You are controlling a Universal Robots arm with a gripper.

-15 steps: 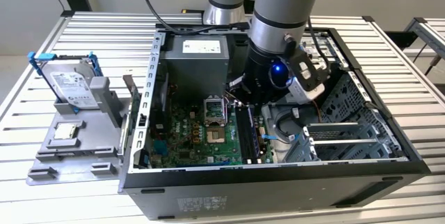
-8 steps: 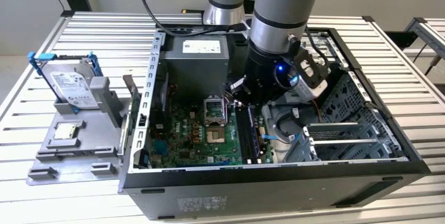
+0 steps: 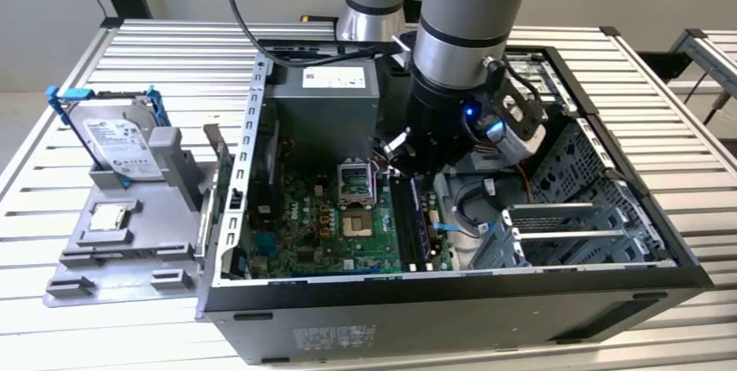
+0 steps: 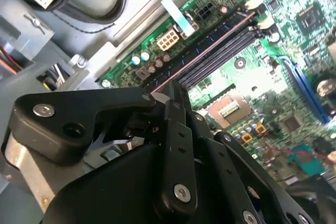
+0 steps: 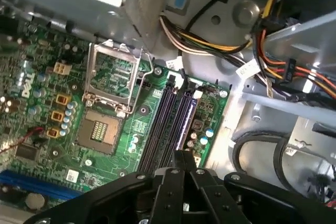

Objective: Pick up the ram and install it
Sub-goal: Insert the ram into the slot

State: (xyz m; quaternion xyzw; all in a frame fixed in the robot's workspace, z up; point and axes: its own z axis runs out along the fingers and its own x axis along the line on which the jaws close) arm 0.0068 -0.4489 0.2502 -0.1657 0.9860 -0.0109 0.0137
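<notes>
We see the slatted table (image 3: 645,86) carrying the open computer case (image 3: 461,319), with the arm (image 3: 461,52) reaching down into it over the motherboard (image 5: 110,124). In the second wrist view the closed, empty hand (image 4: 174,92) is at one end of the ram (image 4: 210,49), a thin edge-on strip lying along the memory slots (image 4: 228,56).
</notes>
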